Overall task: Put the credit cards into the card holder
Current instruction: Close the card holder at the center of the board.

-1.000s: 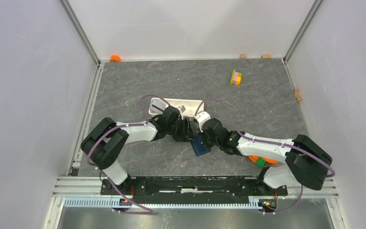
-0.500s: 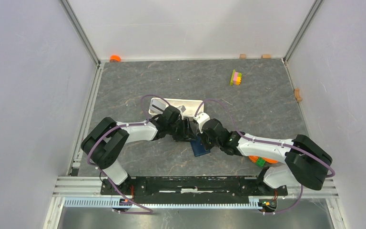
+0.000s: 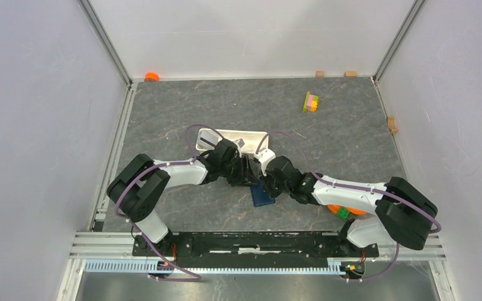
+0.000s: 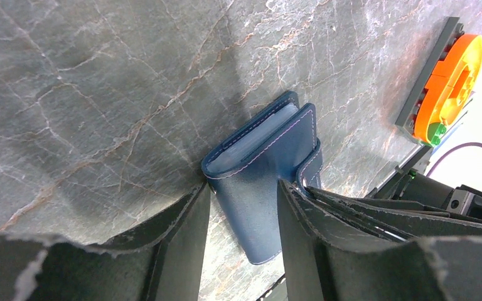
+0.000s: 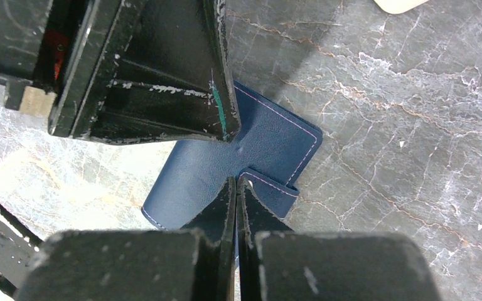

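The card holder (image 3: pixel 262 195), a shut navy wallet, lies on the stone-patterned mat between the two arms. In the left wrist view the card holder (image 4: pixel 257 157) shows pale inner layers at its open edge. My left gripper (image 4: pixel 243 187) is open and straddles it, one finger at its corner and one against its strap side; from above the left gripper (image 3: pixel 248 172) is at the wallet's far end. My right gripper (image 5: pixel 235 183) is shut on the wallet's strap tab (image 5: pixel 275 188). A grey credit card (image 3: pixel 241 143) lies in the white tray. Other cards are hidden.
The long white tray (image 3: pixel 224 135) lies just beyond the grippers. An orange disc on a grey plate (image 3: pixel 341 211) sits under the right arm and shows in the left wrist view (image 4: pixel 447 81). A yellow-pink-green block stack (image 3: pixel 312 101) stands far right. An orange cap (image 3: pixel 152 76) sits at the back left.
The wallet has turned a little and shifted slightly left and nearer the bases, with the right gripper moving along with it. The left arm has hardly moved.
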{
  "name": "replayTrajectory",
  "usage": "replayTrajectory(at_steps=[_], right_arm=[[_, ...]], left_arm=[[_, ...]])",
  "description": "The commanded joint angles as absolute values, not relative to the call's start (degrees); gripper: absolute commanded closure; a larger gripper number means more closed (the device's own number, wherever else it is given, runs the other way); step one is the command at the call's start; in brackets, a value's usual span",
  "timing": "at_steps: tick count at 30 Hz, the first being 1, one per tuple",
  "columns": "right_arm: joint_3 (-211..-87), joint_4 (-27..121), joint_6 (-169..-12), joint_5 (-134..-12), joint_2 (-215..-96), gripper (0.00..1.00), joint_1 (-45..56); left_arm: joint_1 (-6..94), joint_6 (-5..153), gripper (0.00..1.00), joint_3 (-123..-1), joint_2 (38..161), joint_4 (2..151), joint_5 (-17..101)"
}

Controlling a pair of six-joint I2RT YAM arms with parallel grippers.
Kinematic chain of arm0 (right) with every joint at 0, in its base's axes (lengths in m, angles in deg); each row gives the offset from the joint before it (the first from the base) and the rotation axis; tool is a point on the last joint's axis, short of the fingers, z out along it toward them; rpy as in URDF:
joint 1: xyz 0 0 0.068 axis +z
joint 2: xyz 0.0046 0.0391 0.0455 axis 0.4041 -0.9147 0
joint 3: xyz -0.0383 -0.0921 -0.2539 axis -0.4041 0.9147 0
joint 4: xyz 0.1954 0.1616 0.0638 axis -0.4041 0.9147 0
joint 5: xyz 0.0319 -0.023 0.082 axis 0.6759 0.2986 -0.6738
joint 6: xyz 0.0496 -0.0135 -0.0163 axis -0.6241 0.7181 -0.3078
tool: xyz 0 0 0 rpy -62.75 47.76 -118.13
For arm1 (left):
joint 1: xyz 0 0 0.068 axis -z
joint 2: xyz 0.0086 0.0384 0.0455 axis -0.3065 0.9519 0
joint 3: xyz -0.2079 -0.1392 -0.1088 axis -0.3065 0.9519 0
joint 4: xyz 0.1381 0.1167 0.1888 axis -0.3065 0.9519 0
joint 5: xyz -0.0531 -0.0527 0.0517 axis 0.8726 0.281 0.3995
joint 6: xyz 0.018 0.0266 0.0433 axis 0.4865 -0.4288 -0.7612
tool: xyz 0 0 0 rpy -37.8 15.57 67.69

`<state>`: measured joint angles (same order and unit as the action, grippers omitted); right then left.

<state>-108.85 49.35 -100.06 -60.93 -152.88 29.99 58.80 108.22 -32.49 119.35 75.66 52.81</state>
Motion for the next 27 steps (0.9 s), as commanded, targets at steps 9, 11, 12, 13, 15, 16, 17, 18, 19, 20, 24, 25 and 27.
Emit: replayTrajectory(at_steps=[9,11,12,13,15,16,17,18,19,20,24,25,27], right_arm=[[-107.01,48.0,-100.8,-63.69,-151.79,1.0,29.96],[-106.59,47.75,-100.96,-63.55,-151.5,1.0,29.98],[-106.37,47.62,-100.99,-63.54,-151.48,1.0,30.03],[-106.24,47.49,-101.11,-63.54,-151.54,1.0,30.04],[-105.95,47.21,-101.24,-63.63,-151.8,1.0,30.05],[-105.8,47.2,-101.34,-63.72,-151.96,1.0,30.04],[-105.62,47.2,-101.41,-63.73,-151.93,1.0,30.13],[-105.58,47.17,-101.53,-63.63,-151.83,1.0,30.18],[-105.42,47.2,-101.53,-63.63,-151.7,1.0,30.22],[-105.3,47.2,-101.59,-63.66,-151.58,1.0,30.26],[-104.79,47.2,-102.0,-63.58,-151.39,1.0,30.48],[-104.62,47.19,-102.12,-63.51,-151.39,1.0,30.52],[-104.15,47.17,-102.5,-63.32,-151.32,1.0,30.55]], left_arm=[[58.98,105.27,0.45,-33.06,118.37,80.54,48.99],[59.06,105.83,0.43,-31.93,116.0,80.56,47.85],[59.07,106.24,0.43,-31.11,114.86,80.57,47.51],[59.22,106.68,0.43,-30.58,113.91,80.69,47.51],[60.2,107.26,0.44,-29.91,112.68,80.92,47.45],[60.91,107.58,0.44,-29.55,112.37,81.12,47.04],[61.44,108.04,0.44,-29.08,112.3,81.12,46.88],[61.81,108.52,0.45,-28.75,112.43,80.81,47.02],[61.95,108.97,0.45,-28.43,112.79,80.36,47.41],[62.03,109.33,0.46,-28.19,113.31,79.81,47.65],[62.23,109.85,0.49,-28.11,115.16,78.36,48.13],[62.23,109.7,0.49,-28.32,115.45,77.62,47.92],[62.23,109.08,0.5,-28.72,115.87,77.74,47.43]])
